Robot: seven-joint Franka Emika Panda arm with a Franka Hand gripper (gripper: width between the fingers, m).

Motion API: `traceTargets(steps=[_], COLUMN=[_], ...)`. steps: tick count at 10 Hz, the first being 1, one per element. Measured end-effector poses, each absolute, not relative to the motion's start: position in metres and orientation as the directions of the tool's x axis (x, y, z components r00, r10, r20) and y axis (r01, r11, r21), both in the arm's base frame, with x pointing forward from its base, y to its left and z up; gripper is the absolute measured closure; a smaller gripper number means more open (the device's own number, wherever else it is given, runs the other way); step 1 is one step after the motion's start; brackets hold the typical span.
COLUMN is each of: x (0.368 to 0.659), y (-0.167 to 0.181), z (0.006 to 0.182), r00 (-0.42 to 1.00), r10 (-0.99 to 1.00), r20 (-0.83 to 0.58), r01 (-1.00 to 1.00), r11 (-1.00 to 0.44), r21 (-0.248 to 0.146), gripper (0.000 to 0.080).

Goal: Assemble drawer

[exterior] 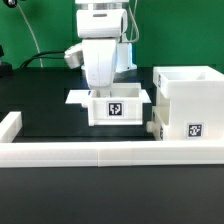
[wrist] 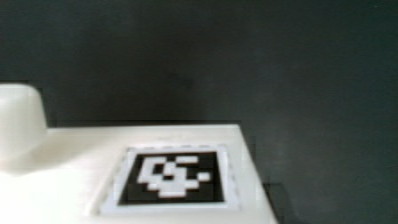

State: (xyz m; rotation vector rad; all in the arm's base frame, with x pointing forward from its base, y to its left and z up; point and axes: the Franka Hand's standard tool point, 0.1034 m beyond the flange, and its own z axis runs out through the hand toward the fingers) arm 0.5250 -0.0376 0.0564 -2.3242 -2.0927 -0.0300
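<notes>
Black matting covers the desk, with a green backdrop behind it at the exterior view's left and a dark cable trailing across the back edge. A long low white rail runs along the front of the desk and turns up at the exterior view's left. Judged from how the parts lie, the drawer is at a late stage. The tall housing stands upright at the exterior view's right with its top open, and a tray seems to sit low inside it. One small tray sits on the desk just beside the housing, on the exterior view's left of it, not yet slid in. A second tray seems to sit in the housing already, so only one tray appears left to be fitted. The arm hangs over the back of the tray, and the gripper reaches down just behind or into it. Its fingertips are hidden by the tray's wall, so whether it is spread or clamped on the tray cannot be told. The wrist view shows a white face of the tray carrying a square tag against the dark desk, with a pale rounded shape at the edge that may be a finger.
</notes>
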Motion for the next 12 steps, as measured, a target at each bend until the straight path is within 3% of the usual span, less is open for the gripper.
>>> traceTargets(steps=[4,12], x=[0.533,0.535], y=[-0.027,-0.016], z=[0.06,0.061], r00=[-0.038,-0.016], r10=[0.999,1.0], r20=[-0.003,-0.003], r01=[0.999,1.0], r11=[0.038,0.016], r21=[0.019,0.023], gripper=[0.0757,0.0757])
